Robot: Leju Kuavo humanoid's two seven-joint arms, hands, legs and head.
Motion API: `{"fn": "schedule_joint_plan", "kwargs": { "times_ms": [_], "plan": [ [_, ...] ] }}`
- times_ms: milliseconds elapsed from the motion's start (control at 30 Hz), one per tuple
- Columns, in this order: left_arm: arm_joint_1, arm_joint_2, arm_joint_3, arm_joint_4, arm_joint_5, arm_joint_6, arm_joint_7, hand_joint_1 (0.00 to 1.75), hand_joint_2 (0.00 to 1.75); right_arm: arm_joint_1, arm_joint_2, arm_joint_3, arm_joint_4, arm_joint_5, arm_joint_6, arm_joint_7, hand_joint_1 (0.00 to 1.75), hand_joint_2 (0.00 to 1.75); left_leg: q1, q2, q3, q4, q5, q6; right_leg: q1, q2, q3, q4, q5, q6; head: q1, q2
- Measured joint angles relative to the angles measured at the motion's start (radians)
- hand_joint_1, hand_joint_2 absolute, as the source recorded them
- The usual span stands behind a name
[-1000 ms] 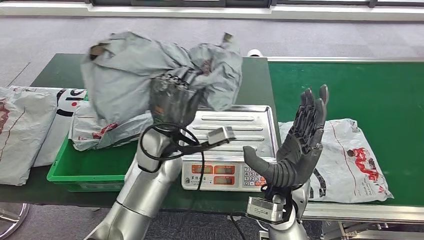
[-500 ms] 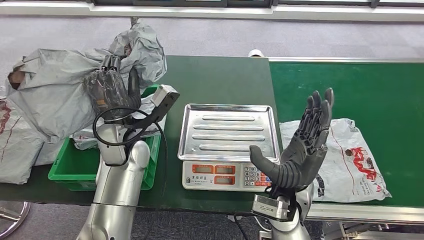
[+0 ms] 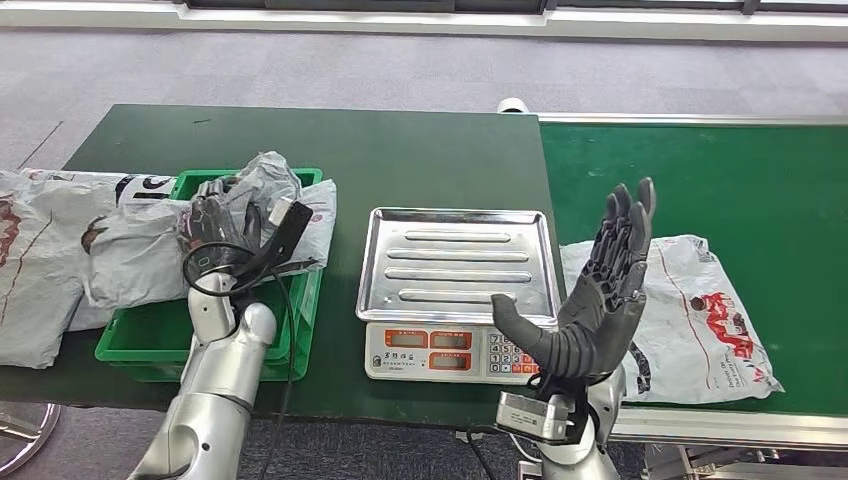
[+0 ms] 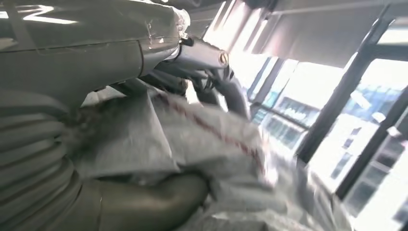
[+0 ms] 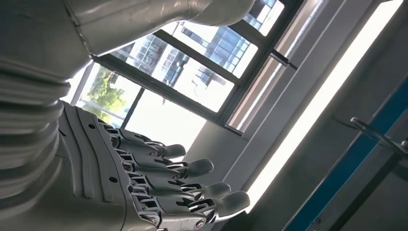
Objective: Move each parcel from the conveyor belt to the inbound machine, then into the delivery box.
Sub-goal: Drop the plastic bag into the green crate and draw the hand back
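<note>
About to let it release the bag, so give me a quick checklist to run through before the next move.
1. Grey parcel over the green delivery box: ok.
2. Left hand grips that parcel: ok.
3. Parcel fully settled inside box: cannot tell, it drapes over the rim.
4. Scale tray bare: ok.
5. Right hand open, raised, holding nothing: ok.
6. Next white parcel lying on the conveyor belt: ok.

Grey crumpled parcel (image 3: 255, 195) with red print, bright green box (image 3: 150, 335), dark green desk (image 3: 400, 150), silver ribbed scale tray (image 3: 457, 262), white bag (image 3: 700, 320) with red logo.
</note>
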Motion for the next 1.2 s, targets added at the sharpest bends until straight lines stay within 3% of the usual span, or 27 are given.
{"fn": "schedule_joint_plan", "kwargs": {
  "times_ms": [133,167,233,433,567,667,800,900,1200],
  "plan": [
    [0.007,-0.037,0.157,-0.135,0.197,0.002,-0.409,0.0,1.75,-0.003,0.0,-0.117,0.056,0.188,0.0,0.1,0.0,1.75,0.0,-0.002,-0.001,0.0,0.0,0.0,0.0,-0.001,0.0,0.0,0.0,0.0,0.0,0.0],
    [0.009,-0.047,0.191,-0.171,0.261,0.002,-0.487,0.0,1.75,-0.009,0.0,-0.163,0.08,0.245,0.0,0.128,0.0,1.75,0.0,-0.002,-0.001,0.0,0.0,0.0,0.0,-0.002,0.0,0.0,0.0,0.0,0.0,0.0],
    [0.025,-0.061,0.223,-0.246,0.389,0.002,-0.564,0.0,1.75,-0.039,0.003,-0.262,0.132,0.355,0.0,0.178,0.0,1.75,-0.001,-0.002,-0.001,0.0,0.0,0.0,-0.001,-0.002,0.0,0.0,0.0,0.0,0.0,0.0],
    [0.13,-0.092,0.146,-0.49,0.671,0.002,-0.592,0.0,1.75,-0.145,0.01,-0.521,0.251,0.661,-0.001,0.397,0.0,1.75,-0.001,-0.006,-0.001,0.001,0.001,0.002,-0.001,-0.005,0.0,-0.001,0.0,0.001,0.0,0.0],
    [0.19,-0.096,0.02,-0.613,0.777,0.001,-0.594,0.0,1.75,-0.18,-0.061,-0.526,0.353,0.731,-0.001,0.78,0.0,1.75,-0.001,-0.007,-0.003,0.001,0.001,0.002,-0.001,-0.007,0.001,-0.001,0.0,0.001,0.0,0.0],
    [0.203,-0.094,-0.039,-0.669,0.772,0.001,-0.594,0.0,1.75,-0.203,-0.128,-0.5,0.448,0.74,-0.001,0.94,0.0,1.75,-0.001,-0.008,-0.003,0.001,0.001,0.002,-0.001,-0.008,0.001,-0.001,0.0,0.001,0.0,0.0],
    [0.202,-0.094,-0.078,-0.689,0.753,0.0,-0.593,0.0,1.75,-0.226,-0.195,-0.497,0.563,0.743,-0.001,1.03,0.0,1.75,-0.001,-0.009,-0.003,0.001,0.001,0.003,-0.001,-0.009,0.001,-0.001,0.0,0.001,0.0,0.0],
    [0.201,-0.093,-0.099,-0.674,0.673,0.0,-0.581,0.0,1.75,-0.23,-0.23,-0.502,0.623,0.743,-0.002,1.049,0.0,1.75,-0.001,-0.01,-0.003,0.001,0.001,0.003,-0.001,-0.01,0.001,-0.001,0.0,0.001,0.0,0.0],
    [0.202,-0.089,-0.132,-0.599,0.592,-0.002,-0.567,0.0,1.75,-0.234,-0.27,-0.527,0.711,0.743,-0.002,1.082,0.0,1.75,-0.001,-0.009,-0.003,0.001,0.001,0.003,0.0,-0.009,0.0,-0.001,0.0,0.001,0.0,0.0]
  ]
}}
